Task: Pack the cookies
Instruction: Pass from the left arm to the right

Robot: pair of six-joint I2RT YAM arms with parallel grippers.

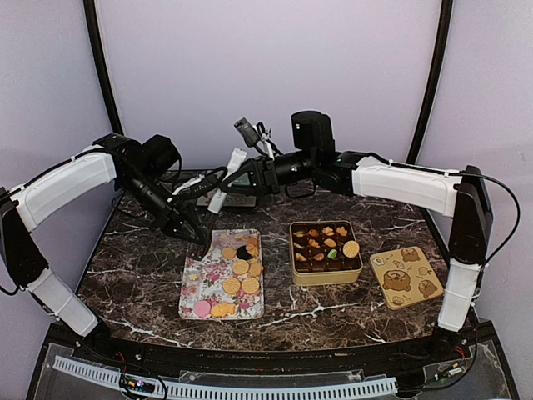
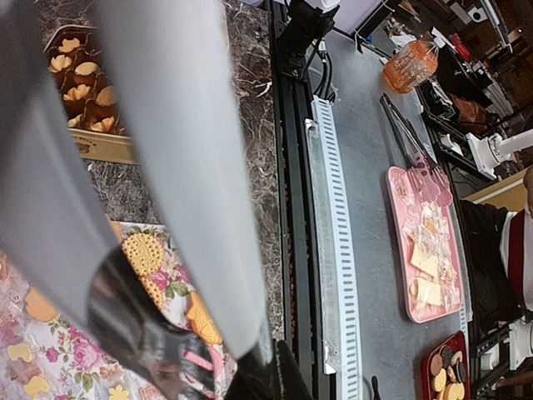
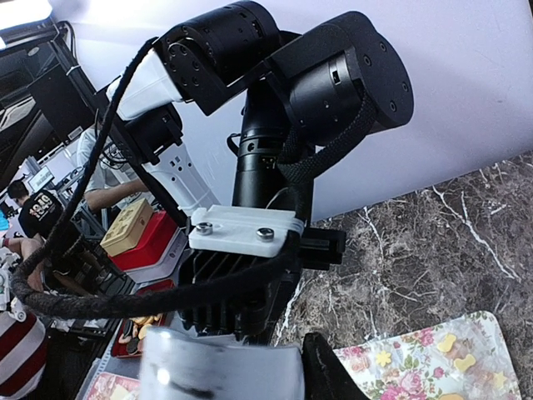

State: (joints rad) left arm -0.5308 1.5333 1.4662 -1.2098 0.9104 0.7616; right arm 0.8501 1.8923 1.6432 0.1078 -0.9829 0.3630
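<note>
Several cookies (image 1: 241, 267), mostly golden-orange with one pink and one dark brown, lie on a floral tray (image 1: 200, 283). More cookies (image 1: 351, 248) fill a gold tin (image 1: 326, 279) with dark compartments. My left gripper (image 1: 193, 231) hovers at the tray's far left corner. In the left wrist view (image 2: 208, 367) its tips are closed on a white-handled tool over the tray's cookies (image 2: 143, 252). My right gripper (image 1: 218, 200) reaches left behind the tray. In the right wrist view (image 3: 304, 375) its fingers run off the bottom edge, with the tray's corner (image 3: 416, 367) beside them.
The tin's gold lid (image 1: 405, 277) lies flat to the right of the tin. The two arms are close together at the back left of the marble table (image 1: 133, 267). A white slotted strip (image 1: 250, 387) runs along the near edge.
</note>
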